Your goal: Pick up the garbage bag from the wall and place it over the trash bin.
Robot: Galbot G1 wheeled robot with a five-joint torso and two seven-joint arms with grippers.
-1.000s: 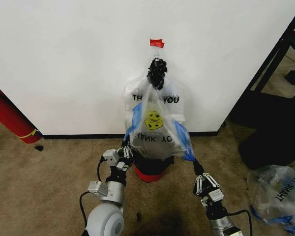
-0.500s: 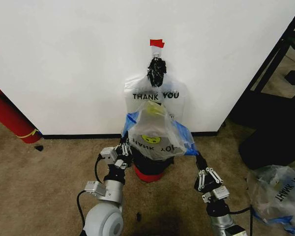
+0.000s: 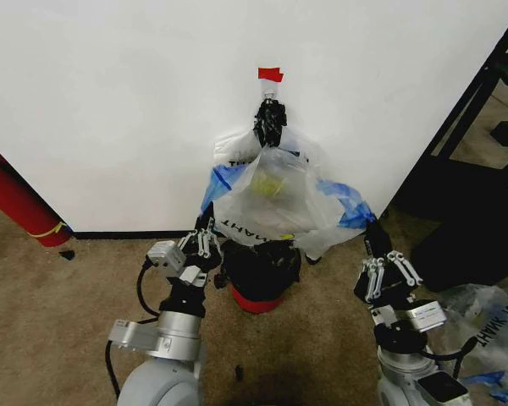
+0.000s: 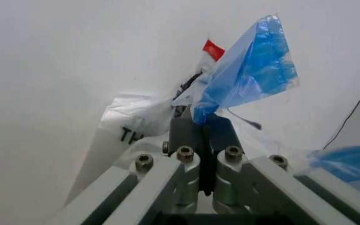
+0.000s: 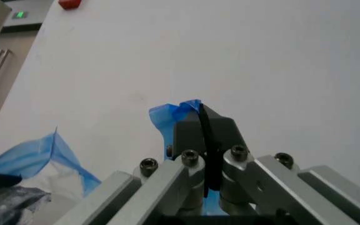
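At frame centre, the left gripper (image 3: 205,228) and right gripper (image 3: 371,230) are each clamping a blue patch of the garbage bag (image 3: 275,203), spreading it above the trash bin (image 3: 256,276), where thin plastic could tear or slip if over-stretched.

Bright, even light falls on the wall (image 3: 110,110) ahead of me, with no glare. My own shadow darkens the carpet (image 3: 59,321) at the near edge of my head view. At my wrists the metal links blur up close, and the blue plastic glows with light coming through it.
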